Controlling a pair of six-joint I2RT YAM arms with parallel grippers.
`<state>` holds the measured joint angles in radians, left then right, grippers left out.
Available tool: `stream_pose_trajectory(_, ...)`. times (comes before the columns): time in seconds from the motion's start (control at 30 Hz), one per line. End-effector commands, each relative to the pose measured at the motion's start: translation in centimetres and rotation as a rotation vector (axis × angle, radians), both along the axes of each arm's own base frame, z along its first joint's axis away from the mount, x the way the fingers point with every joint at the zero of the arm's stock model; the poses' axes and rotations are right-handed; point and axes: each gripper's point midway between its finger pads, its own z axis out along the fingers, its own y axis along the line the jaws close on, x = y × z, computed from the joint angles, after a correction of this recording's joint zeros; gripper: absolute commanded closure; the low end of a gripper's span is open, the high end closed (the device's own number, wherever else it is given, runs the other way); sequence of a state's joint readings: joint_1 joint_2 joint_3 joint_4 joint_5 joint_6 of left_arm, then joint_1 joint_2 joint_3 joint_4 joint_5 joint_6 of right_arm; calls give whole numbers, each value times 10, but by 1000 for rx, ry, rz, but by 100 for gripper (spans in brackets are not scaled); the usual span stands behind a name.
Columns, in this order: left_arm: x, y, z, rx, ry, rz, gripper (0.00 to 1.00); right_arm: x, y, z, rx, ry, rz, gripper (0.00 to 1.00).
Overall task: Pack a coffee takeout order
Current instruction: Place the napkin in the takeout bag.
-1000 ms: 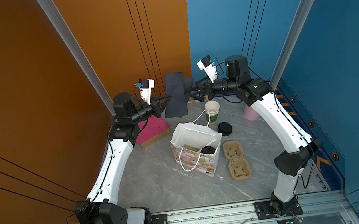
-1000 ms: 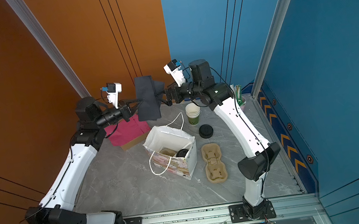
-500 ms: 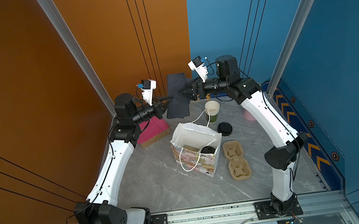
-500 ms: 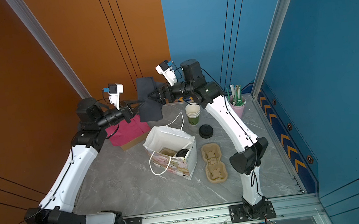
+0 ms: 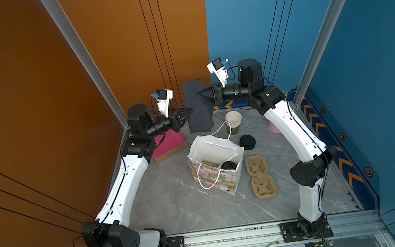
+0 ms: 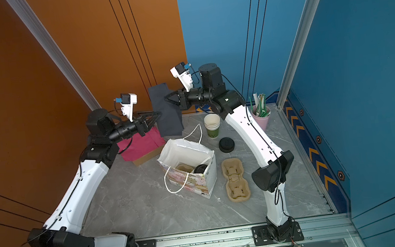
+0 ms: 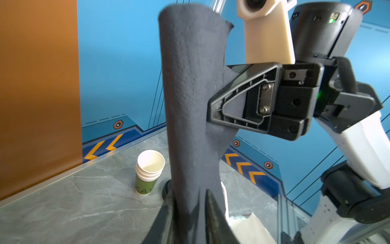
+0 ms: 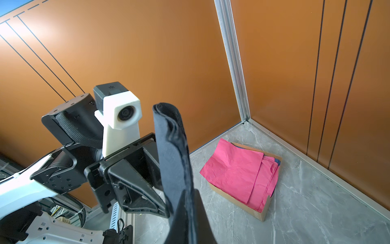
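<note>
We see the grey counter bearing a cartoon-printed paper bag below both jaws, with a black-lidded cup inside it. The black napkin, folded and dimpled, hangs between the jaws. The right jaws pinch one side near its top; the left jaws stand narrowly parted about the other side, lower down. Under the right jaws the cup stack ends in a green cup whose pale letters we cannot fully read. Only a top view shows straws in a pink holder beyond the right jaws.
</note>
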<state>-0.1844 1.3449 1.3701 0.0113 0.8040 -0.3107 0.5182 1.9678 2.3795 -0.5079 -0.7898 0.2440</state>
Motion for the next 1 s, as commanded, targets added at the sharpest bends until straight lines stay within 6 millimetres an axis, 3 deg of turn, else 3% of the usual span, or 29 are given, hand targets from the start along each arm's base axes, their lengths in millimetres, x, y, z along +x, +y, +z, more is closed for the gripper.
stream_pose_trajectory(0.0,0,7,4,13,-26,52,53,-23,-10,38,44,-98,7,100)
stream_pose_trajectory(0.3,-5,38,0,104,-49,235,1,-72,-27,44,3,-172,-27,100)
stream_pose_trajectory(0.53,-9,48,-10,136,-41,283,2,-106,-36,40,-3,-183,-48,100)
stream_pose_trajectory(0.7,-10,53,-15,142,-39,313,2,-112,-34,16,-25,-165,-73,100)
stream_pose_trajectory(0.97,-14,56,-22,152,-28,320,2,-107,-19,-40,-98,-97,-68,100)
